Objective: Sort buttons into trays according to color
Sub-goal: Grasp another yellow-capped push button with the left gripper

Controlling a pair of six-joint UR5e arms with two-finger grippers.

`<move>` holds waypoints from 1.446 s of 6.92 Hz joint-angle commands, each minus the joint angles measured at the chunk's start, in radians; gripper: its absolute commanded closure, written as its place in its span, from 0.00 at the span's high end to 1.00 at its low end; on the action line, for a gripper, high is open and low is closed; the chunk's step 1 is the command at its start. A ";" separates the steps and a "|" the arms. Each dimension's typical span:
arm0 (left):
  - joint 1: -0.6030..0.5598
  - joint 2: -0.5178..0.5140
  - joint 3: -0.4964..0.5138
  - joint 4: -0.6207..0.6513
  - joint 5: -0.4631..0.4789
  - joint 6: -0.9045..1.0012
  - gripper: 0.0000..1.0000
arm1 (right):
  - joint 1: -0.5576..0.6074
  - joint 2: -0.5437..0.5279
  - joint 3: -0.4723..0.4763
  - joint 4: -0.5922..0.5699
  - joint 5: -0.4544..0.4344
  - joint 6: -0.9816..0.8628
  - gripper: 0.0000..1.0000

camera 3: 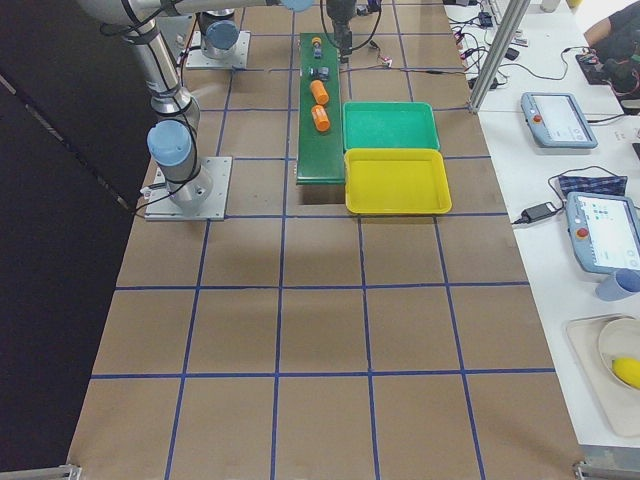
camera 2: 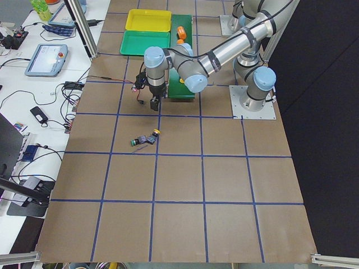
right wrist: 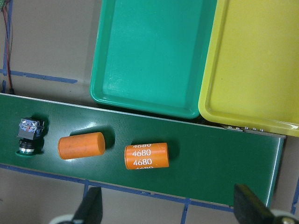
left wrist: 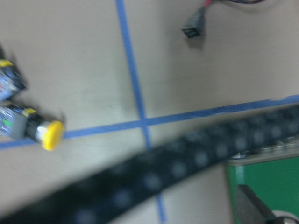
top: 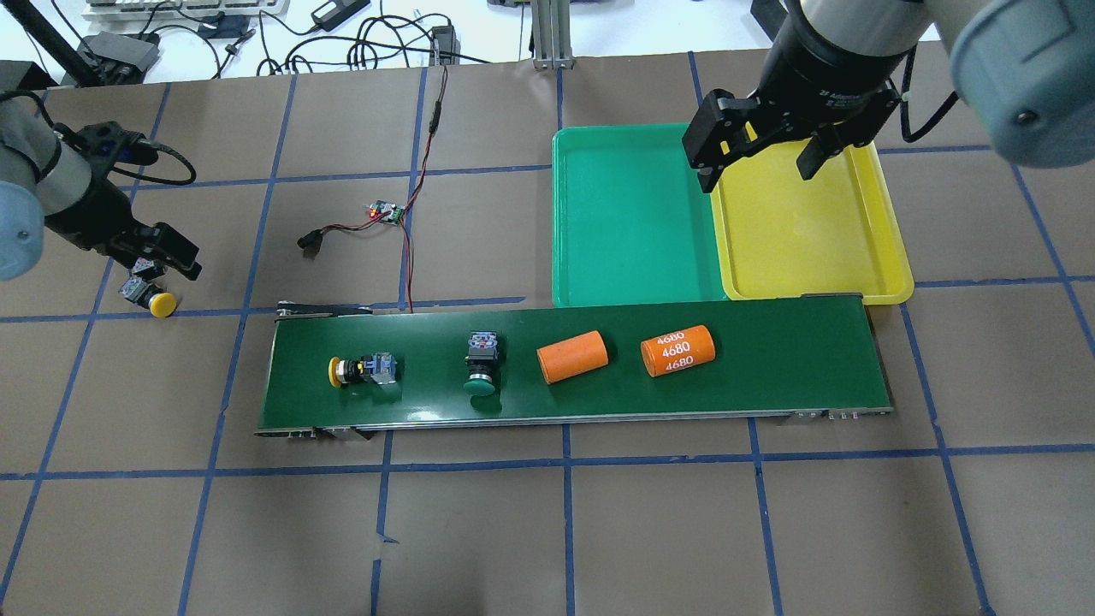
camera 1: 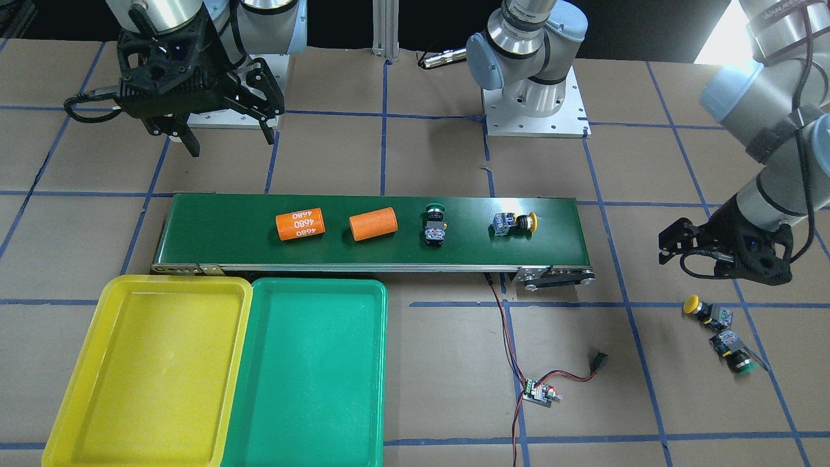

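Blur, cropped edges and one covered button

In the left wrist view a dark out-of-focus band (left wrist: pixel 154 172) crosses the picture. There the yellow button (left wrist: pixel 37 130) is soft, and a second button (left wrist: pixel 7 86) is cut by the left edge. From overhead, the left gripper (top: pixel 162 267) covers the cap of the green button (camera 1: pixel 735 353). The front view's bottom edge crops the yellow tray (camera 1: pixel 70 389) and the green tray (camera 1: pixel 381 363). The right gripper (right wrist: pixel 168 212) shows its body and both fingers.

A robotics lab: arm mounting plates (camera 1: pixel 564 123) bolted to a paper-covered table (camera 3: pixel 320 330) gridded with blue tape (camera 3: pixel 320 288). Teach pendants (camera 3: pixel 556 118), loose cables (top: pixel 376 38) and an aluminium post (camera 3: pixel 498 50) crowd the white bench (camera 3: pixel 560 270) along its far edge.
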 commanded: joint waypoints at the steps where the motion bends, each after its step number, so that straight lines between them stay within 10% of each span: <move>1: 0.093 -0.074 0.035 0.006 -0.006 0.203 1.00 | 0.000 0.000 0.000 0.000 0.000 0.000 1.00; 10: 0.123 -0.286 0.076 0.200 -0.043 0.287 1.00 | 0.000 -0.002 0.005 0.002 0.000 0.000 1.00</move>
